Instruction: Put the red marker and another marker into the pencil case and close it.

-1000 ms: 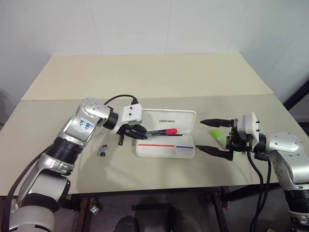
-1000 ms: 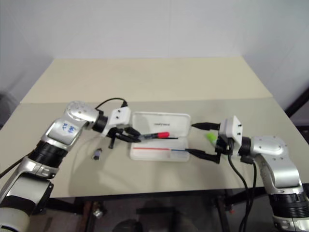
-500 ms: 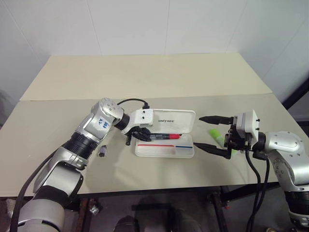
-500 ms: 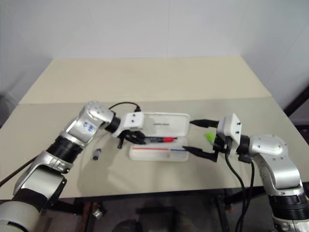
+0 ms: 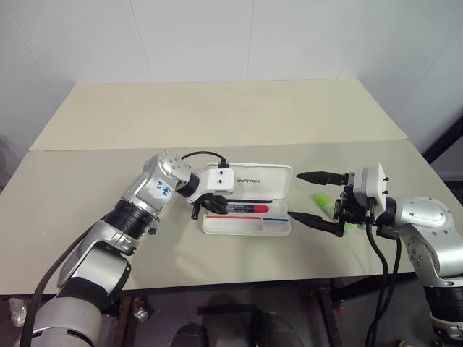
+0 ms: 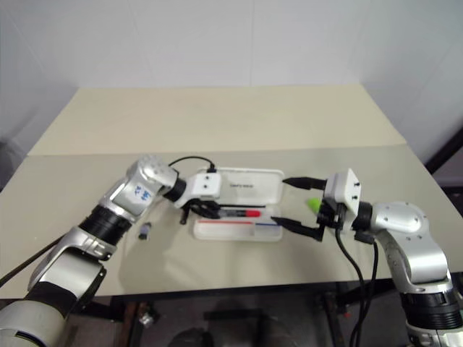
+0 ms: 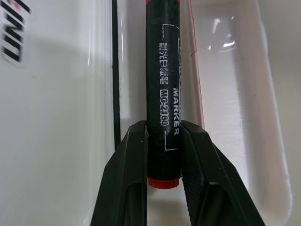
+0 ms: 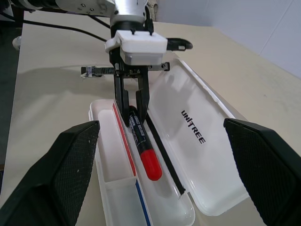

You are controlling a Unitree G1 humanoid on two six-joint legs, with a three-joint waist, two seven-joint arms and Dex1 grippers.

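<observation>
Open table [image 5: 217,116] behind the pencil case [image 5: 249,206]

A small dark grey stub [image 6: 145,231] lies on the beige table [image 5: 217,116].

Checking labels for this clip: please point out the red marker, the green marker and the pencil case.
red marker [image 8: 151,165]: right wrist view, on its red cap.
green marker [image 5: 323,201]: left eye view, on its visible body between the right tool's fingers.
pencil case [image 8: 197,141]: right wrist view, on the open lid.
</observation>
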